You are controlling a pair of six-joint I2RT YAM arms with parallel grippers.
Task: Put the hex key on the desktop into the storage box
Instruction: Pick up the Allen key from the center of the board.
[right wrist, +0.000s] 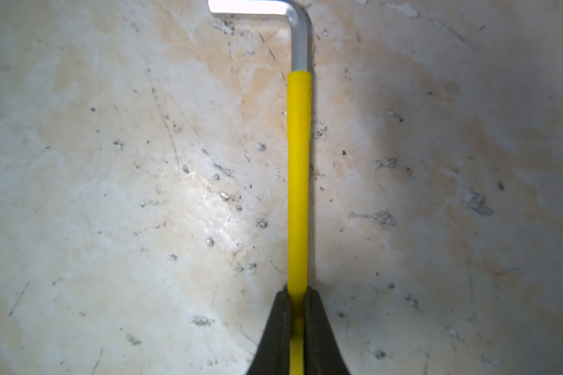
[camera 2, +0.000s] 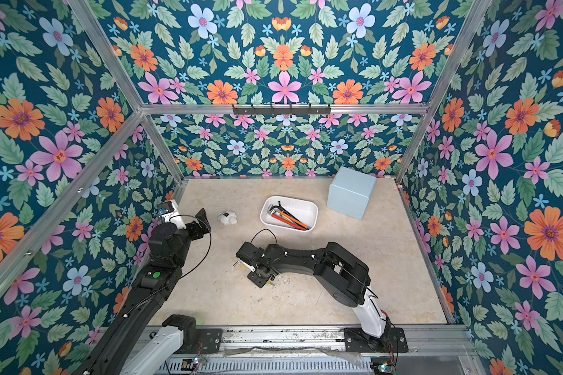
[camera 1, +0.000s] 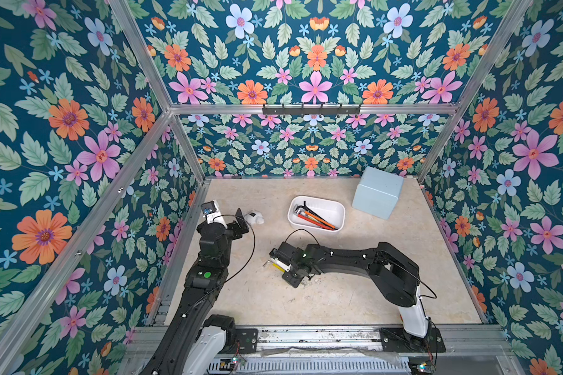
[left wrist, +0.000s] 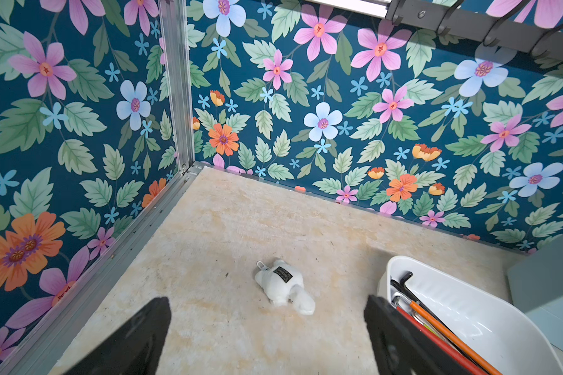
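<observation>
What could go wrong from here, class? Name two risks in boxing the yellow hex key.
The right gripper pinches the yellow hex key well back from its bend; that long free length could pivot or slip on lifting.
The storage box already holds other keys; the bent tip might snag its rim.

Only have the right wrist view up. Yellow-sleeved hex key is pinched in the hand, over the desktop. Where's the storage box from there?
Observer: In both top views the storage box sits nearer the back wall than the right hand and its yellow hex key, and a bit to the right.
Operator: Box empty?
Observer: No. Several other hex keys lie in it, black, red and orange among them.
Operator: Left arm in the way?
Observer: Doesn't look so. The left hand is open and empty, off to the left of the box, by a white plush toy.
</observation>
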